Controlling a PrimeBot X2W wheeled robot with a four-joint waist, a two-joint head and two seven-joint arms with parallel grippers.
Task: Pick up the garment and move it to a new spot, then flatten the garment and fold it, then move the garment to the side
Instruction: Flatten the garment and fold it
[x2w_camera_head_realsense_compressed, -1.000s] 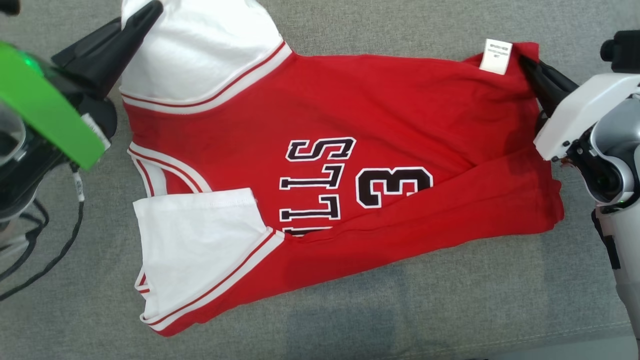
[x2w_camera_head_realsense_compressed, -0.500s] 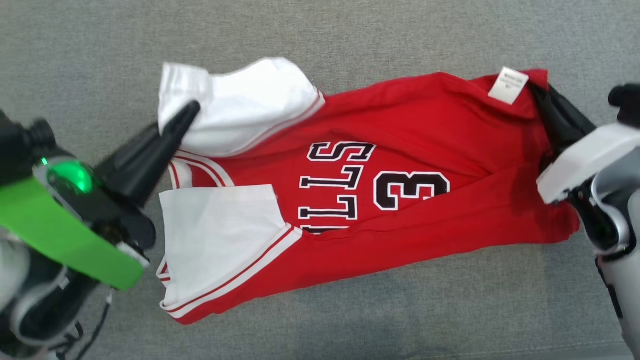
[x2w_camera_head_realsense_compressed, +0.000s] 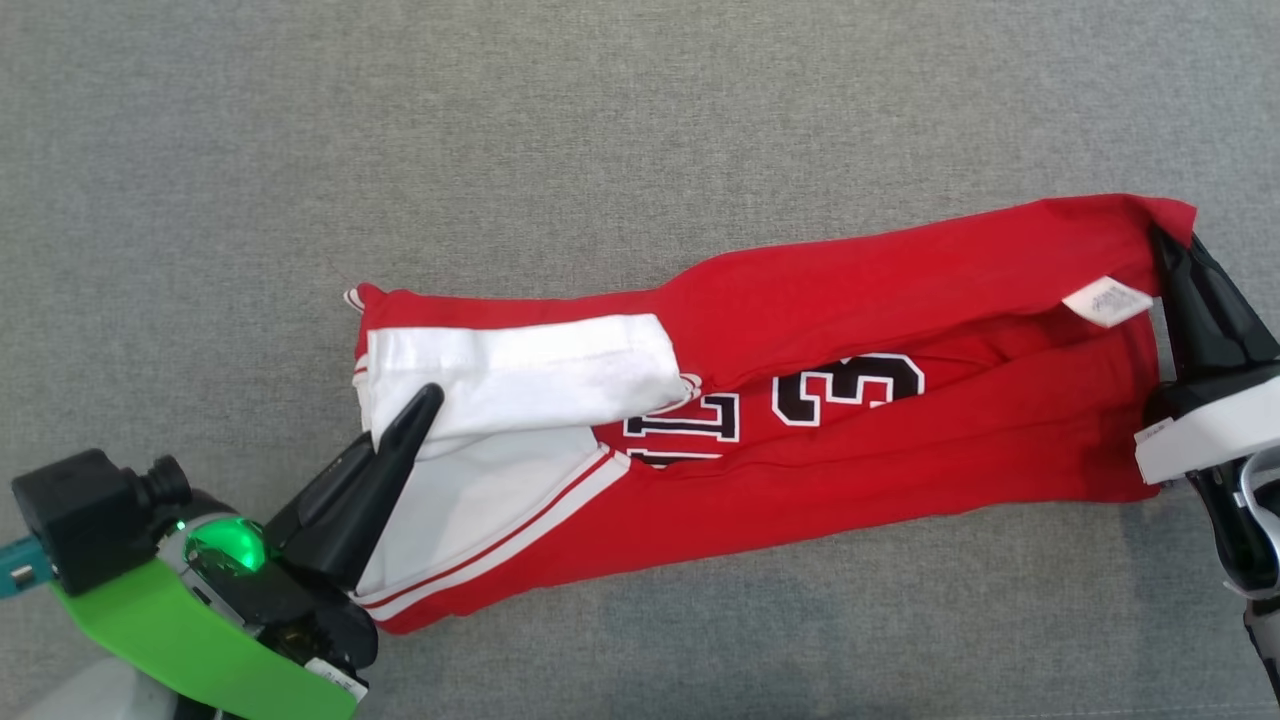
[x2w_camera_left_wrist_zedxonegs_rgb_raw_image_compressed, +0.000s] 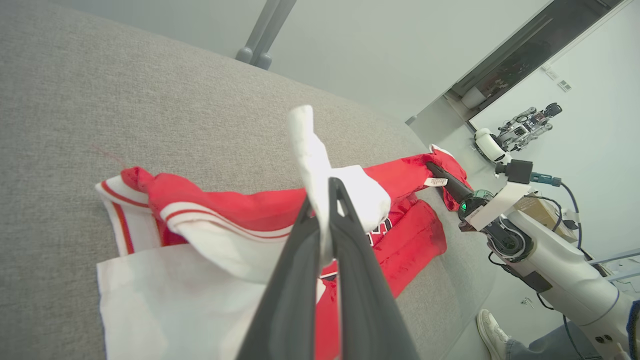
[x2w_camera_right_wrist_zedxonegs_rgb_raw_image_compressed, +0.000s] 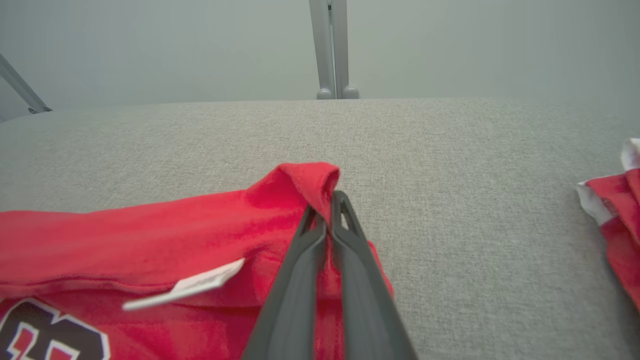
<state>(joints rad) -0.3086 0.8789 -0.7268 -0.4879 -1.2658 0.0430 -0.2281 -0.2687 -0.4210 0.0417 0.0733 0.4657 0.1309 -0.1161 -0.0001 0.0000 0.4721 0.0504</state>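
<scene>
The red jersey (x2w_camera_head_realsense_compressed: 850, 470) lay stretched long across the grey cloth-covered desk (x2w_camera_head_realsense_compressed: 600, 120), with its far edge lifted and lying partway over the near half. To fold it well, both arms would need to carry that edge towards the near edge at an equal pace. They should keep the cloth taut between them so no slack bunched by the number, then lay it down edge on edge before letting go. The left jaws were closed tight on a fold of the white sleeve (x2w_camera_head_realsense_compressed: 520, 370). The right jaws were closed tight on the red hem corner, just beside the white label (x2w_camera_head_realsense_compressed: 1105, 300).
</scene>
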